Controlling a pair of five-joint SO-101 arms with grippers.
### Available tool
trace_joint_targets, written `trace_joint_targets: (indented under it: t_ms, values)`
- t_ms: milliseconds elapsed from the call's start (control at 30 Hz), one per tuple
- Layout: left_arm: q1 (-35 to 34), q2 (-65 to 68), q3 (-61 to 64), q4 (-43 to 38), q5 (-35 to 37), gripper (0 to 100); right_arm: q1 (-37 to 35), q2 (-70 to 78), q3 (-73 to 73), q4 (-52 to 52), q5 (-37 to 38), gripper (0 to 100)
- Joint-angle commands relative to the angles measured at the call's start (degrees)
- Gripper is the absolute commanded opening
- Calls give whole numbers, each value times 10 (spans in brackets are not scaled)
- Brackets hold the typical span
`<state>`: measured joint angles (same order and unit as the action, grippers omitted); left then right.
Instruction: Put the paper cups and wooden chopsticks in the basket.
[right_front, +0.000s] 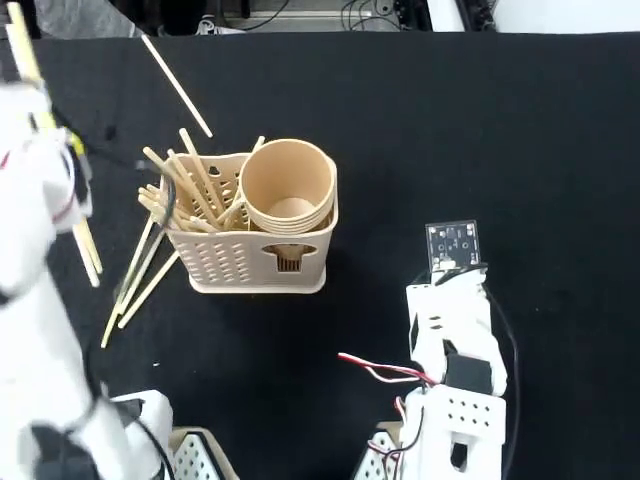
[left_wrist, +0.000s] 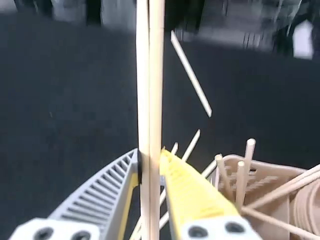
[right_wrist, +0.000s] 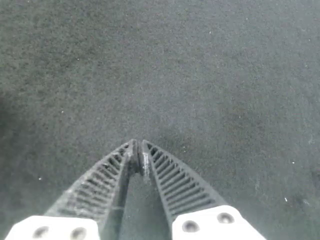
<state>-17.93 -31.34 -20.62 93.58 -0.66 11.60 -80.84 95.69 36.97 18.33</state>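
Note:
A beige slotted basket (right_front: 255, 262) stands left of the table's middle. A stack of paper cups (right_front: 287, 185) sits in it beside several wooden chopsticks (right_front: 195, 185). More chopsticks (right_front: 135, 285) lie at the basket's left side, flat on the mat. One loose chopstick (right_front: 176, 86) lies behind the basket. At the far left, my left gripper (left_wrist: 150, 157) is shut on a pair of chopsticks (left_wrist: 149, 75) held upright, left of the basket (left_wrist: 270, 185). My right gripper (right_wrist: 136, 150) is shut, holding nothing, over bare mat.
The table is covered by a black mat (right_front: 480, 130), with wide free room right of and behind the basket. The right arm's body (right_front: 455, 340) sits at the front right. Cables and equipment run along the far edge.

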Motion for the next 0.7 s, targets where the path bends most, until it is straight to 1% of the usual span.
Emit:
trace_joint_targets:
  t_ms: [0,67,133,267,400,467,567,667]
  values:
    - [0,-187,187,-146,7,29,4,-8,-2,-10,-2,12]
    - [0,-264,284,-234,7,29,4,-8,-2,-10,-2,12]
    - [18,-335,377,-323,18,29,4,-8,-2,-10,-2,12]
    - [103,-453,533,-484,76,29,4,-8,-2,-10,-2,12]
    - [199,-521,640,-634,84,29,4,-8,-2,-10,-2,12]
    - [228,-532,663,-670,84,29,4,-8,-2,-10,-2,12]
    - [256,-533,683,-673,84,29,4,-8,-2,-10,-2,12]
    - [261,-533,720,-674,84,29,4,-8,-2,-11,-2,12]
